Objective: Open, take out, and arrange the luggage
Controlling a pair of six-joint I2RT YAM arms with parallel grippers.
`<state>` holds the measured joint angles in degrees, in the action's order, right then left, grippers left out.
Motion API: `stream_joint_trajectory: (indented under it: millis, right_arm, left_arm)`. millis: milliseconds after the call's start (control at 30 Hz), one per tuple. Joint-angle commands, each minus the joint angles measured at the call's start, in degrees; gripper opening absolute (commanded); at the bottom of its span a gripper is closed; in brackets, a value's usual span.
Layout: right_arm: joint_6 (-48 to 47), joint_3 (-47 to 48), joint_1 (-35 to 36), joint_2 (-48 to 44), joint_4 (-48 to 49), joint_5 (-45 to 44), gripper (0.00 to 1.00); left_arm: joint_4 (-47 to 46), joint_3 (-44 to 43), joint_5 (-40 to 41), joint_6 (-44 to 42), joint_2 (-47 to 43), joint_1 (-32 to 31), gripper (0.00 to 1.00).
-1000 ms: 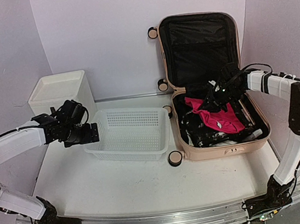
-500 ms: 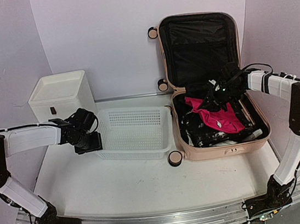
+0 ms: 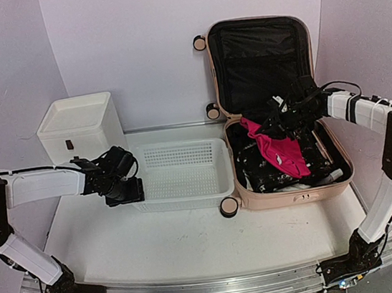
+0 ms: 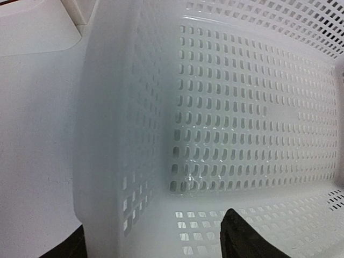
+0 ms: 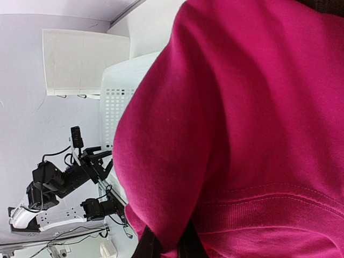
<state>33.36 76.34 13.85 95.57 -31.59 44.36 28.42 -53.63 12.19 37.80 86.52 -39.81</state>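
Luggage (image 3: pixel 296 195) lies open at the right side of the table (image 3: pixel 181 253), lid upright against the back wall. The right claw (image 3: pixel 277 123) is closed on a pink garment (image 3: pixel 282 153) and holds it above the dark clothes (image 3: pixel 261 172) in the lower shell. The left claw (image 3: pixel 131 192) stands partly open at the near left corner of a white basket (image 3: pixel 186 201), one finger (image 4: pixel 242 239) inside the wall and one outside. It does not clamp the wall. A white drawer unit (image 3: pixel 81 125) stands behind.
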Motion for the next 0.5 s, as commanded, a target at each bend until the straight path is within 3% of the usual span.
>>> stream_joint_trajectory:
  millis: [0, 333, 467]
  right_arm:
    - [0.39, 4.2, 2.84, -0.11, 3.91, 4.31, 0.0]
    - [-0.03, 11.87, 12.27, 6.83, 4.15, 2.05, 0.0]
    - [0.63, 14.91, 16.6, 10.16, 5.75, 0.19, 0.0]
  left_arm:
    - [-2.1, -0.15, -2.62, -1.68, -2.78, -2.11, 0.77]
    - [0.28, 0.84, -3.93, -1.47, -10.47, 1.03, 0.91]
    - [-2.28, 3.84, -6.53, -1.54, -12.16, 3.9, 0.86]
